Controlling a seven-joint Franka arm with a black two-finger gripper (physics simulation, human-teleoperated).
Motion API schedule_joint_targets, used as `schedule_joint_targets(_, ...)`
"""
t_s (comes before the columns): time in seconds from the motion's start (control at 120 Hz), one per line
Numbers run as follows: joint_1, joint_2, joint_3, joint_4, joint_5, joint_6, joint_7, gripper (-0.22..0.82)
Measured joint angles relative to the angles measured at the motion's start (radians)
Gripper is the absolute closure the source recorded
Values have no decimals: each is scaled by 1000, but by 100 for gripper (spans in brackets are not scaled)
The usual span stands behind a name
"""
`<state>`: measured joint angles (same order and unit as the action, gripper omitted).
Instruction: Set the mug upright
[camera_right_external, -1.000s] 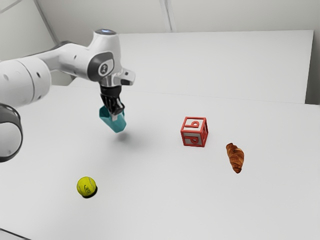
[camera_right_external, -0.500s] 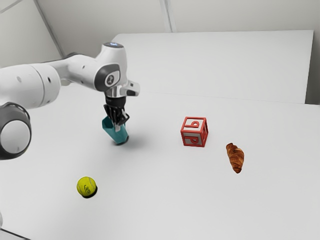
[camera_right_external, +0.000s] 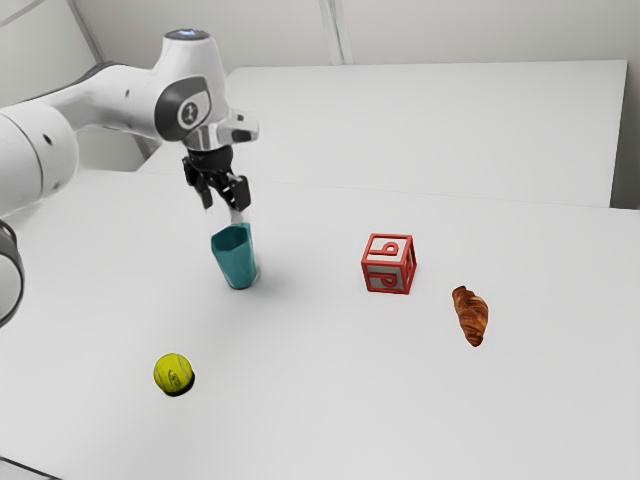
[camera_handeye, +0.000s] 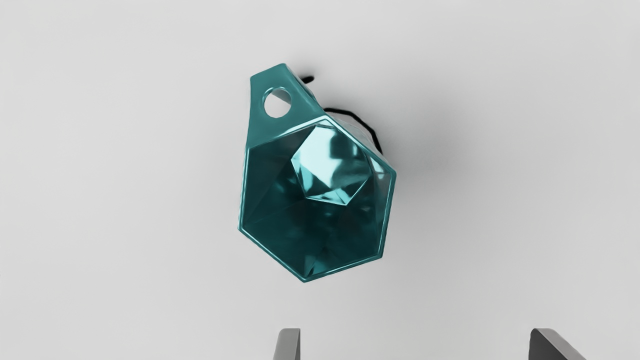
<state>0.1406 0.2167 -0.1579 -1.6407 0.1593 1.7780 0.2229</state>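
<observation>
On the pale table (camera_right_external: 300, 410): teal faceted mug with pierced handle (camera_right_external: 237, 262), standing on its base, mouth up. Looks upright as asked; judge nothing left but to leave it standing. Black two-finger tool (camera_handeye: 416, 331) above it, fingers wide apart, holding nothing, seemingly clear of the rim. Farther out, red-and-white letter block (camera_right_external: 388, 265), then brown croissant (camera_right_external: 471, 316).

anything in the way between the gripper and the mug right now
Nothing visible stands between the open gripper and the mug below it. The block, croissant and tennis ball all lie off to the sides.
</observation>
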Motion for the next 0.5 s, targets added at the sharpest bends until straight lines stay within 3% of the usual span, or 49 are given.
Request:
schedule_joint_targets(0.283, 14, -147, 33, 58, -166, -94, -9, 3)
schedule_joint_targets(0.5, 7, -183, 33, 55, -194, -141, -13, 1)
